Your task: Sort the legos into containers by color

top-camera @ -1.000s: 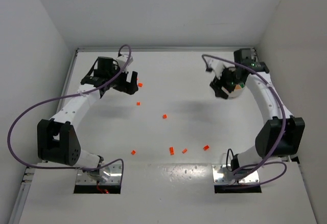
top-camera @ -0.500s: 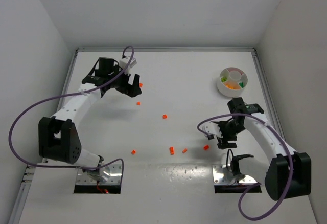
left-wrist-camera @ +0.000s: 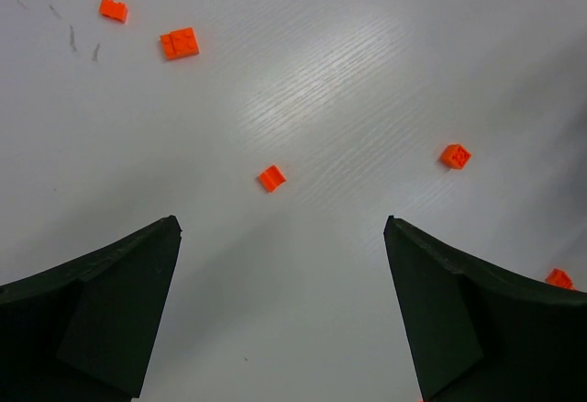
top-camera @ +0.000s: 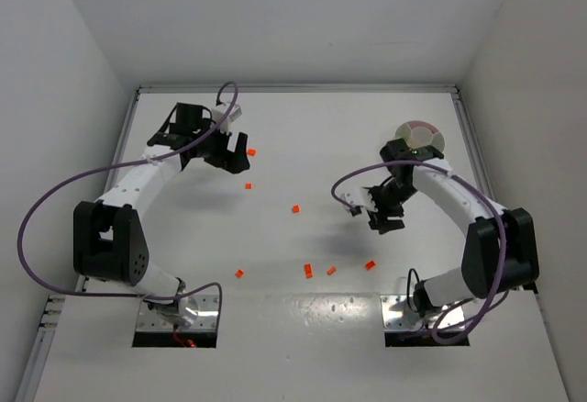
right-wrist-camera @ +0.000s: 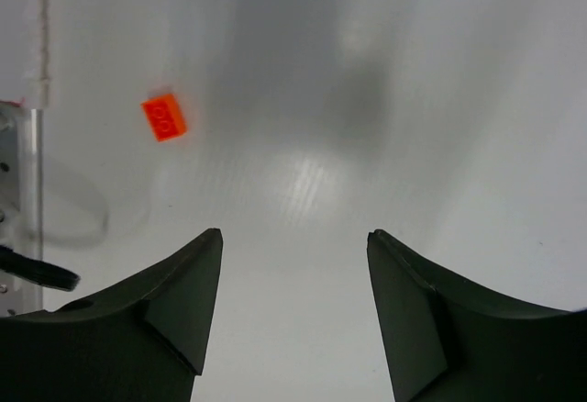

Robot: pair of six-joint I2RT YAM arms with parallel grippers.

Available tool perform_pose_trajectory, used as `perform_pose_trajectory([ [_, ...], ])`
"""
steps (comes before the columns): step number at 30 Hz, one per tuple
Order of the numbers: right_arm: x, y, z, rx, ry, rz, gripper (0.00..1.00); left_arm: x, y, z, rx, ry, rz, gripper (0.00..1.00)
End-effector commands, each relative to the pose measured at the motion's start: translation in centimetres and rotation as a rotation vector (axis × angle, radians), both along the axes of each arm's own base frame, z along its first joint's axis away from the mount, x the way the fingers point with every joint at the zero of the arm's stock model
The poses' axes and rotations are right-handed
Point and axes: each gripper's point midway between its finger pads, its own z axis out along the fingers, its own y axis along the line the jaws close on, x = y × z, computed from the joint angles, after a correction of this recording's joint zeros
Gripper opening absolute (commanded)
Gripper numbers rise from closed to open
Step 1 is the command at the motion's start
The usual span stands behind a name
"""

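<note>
We see the left fingers (left-wrist-camera: 101, 301) spread wide with nothing between them, hovering at the far left of the surface (top-camera: 321, 136) over a few orange legos (left-wrist-camera: 271, 178), one of which lies just ahead of the gap. The right fingers (right-wrist-camera: 165, 319) also stand apart and empty over bare surface right of centre, with an orange brick (right-wrist-camera: 164, 117) off to one side. The round white dish (top-camera: 419, 134) sits far right, partly behind the right arm (top-camera: 459, 200), and more orange legos lie scattered across the middle and nearer surface.
</note>
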Motion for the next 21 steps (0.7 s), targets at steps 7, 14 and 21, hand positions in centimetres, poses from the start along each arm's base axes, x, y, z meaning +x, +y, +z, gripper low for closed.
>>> perform_pose_trajectory([
  [7,-7.3,0.2,-1.9,-0.131,0.066,0.235,0.65,1.2,2.1,0.7,-0.01,-0.032,0.07,1.0],
  [14,-8.6,1.5,-4.0,-0.209,0.061,0.198,0.65,1.7,3.0,0.4,-0.027,-0.012,0.105,1.0],
  [21,-10.0,1.7,-6.9,-0.292,0.034,0.168,0.57,1.8,3.3,0.4,-0.032,-0.008,0.12,1.0],
])
